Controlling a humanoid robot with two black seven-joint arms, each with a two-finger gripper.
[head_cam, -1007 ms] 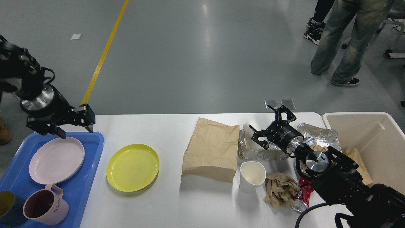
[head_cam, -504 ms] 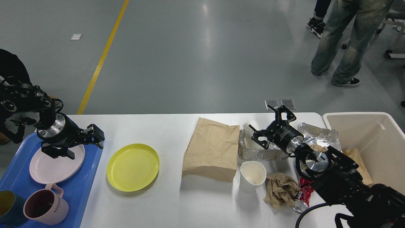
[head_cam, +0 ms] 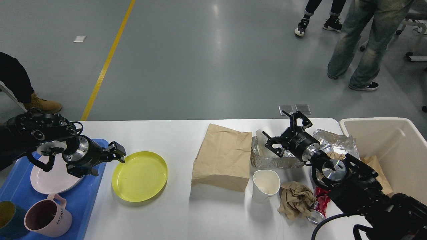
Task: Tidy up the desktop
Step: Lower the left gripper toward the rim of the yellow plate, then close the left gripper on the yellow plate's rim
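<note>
Head view shows the desktop (head_cam: 206, 213), a white bench with rounded corners, filling the lower half of the frame and only partly tidied. At its left edge a blue tray (head_cam: 95, 200) already holds a pale pink plate (head_cam: 50, 180), a pink mug (head_cam: 48, 218) and part of a dark teal cup (head_cam: 6, 216), so I judge the dishes mostly sorted; one yellow plate (head_cam: 139, 175) lies loose on the bench just beside the tray. The left tool (head_cam: 106, 161) hovers at the tray's right rim, close to the yellow plate's left edge, its fingers spread apart and holding nothing. On the right, a beige bin (head_cam: 400, 133) holds what looks like a scrap of brown paper, while most rubbish remains outside it: one flat brown paper bag (head_cam: 223, 156), two white paper cups, one upright (head_cam: 266, 185) and one lying in a foil container (head_cam: 267, 161), a second crumpled foil piece (head_cam: 333, 141), one crumpled brown napkin (head_cam: 295, 198), and a crushed red drink can with a silver end. The right tool (head_cam: 283, 133) hangs over the foil container, fingers spread, gripping nothing. By my estimate well under half the work is done: one plate and all the rubbish are left.
</note>
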